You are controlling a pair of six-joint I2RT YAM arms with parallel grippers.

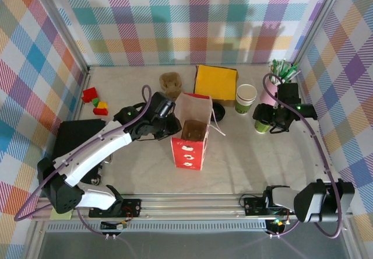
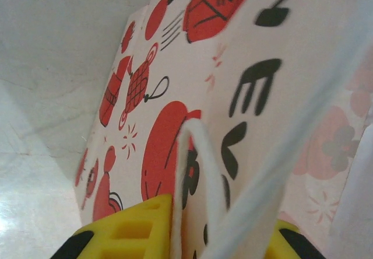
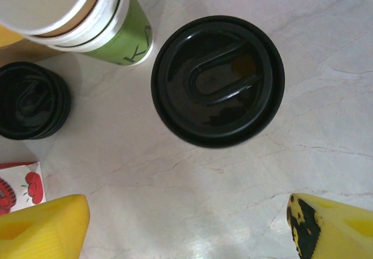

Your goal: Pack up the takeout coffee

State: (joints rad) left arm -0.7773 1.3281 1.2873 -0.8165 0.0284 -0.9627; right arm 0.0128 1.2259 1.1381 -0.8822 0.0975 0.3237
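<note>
The takeout coffee (image 3: 217, 81), a green cup (image 1: 262, 126) capped with a black lid, stands upright on the table at the right. My right gripper (image 3: 189, 224) hovers directly above it (image 1: 273, 122), open, its yellow fingers wide apart and clear of the cup. The red-and-white paper bag (image 1: 191, 132) stands open at the centre with something brown inside. My left gripper (image 1: 175, 119) is at the bag's left rim. Its jaws (image 2: 224, 241) stand narrowly either side of the bag wall (image 2: 245, 66) and the white handle (image 2: 204, 165). One finger touches the paper edge; a firm pinch is unclear.
A stack of open green cups (image 1: 245, 98) (image 3: 111, 31) and a pile of black lids (image 1: 218, 108) (image 3: 32, 98) sit left of the coffee. A yellow box (image 1: 215, 82), a brown carrier (image 1: 171, 83), a pink pen cup (image 1: 274, 90) and coloured blocks (image 1: 95, 100) line the back.
</note>
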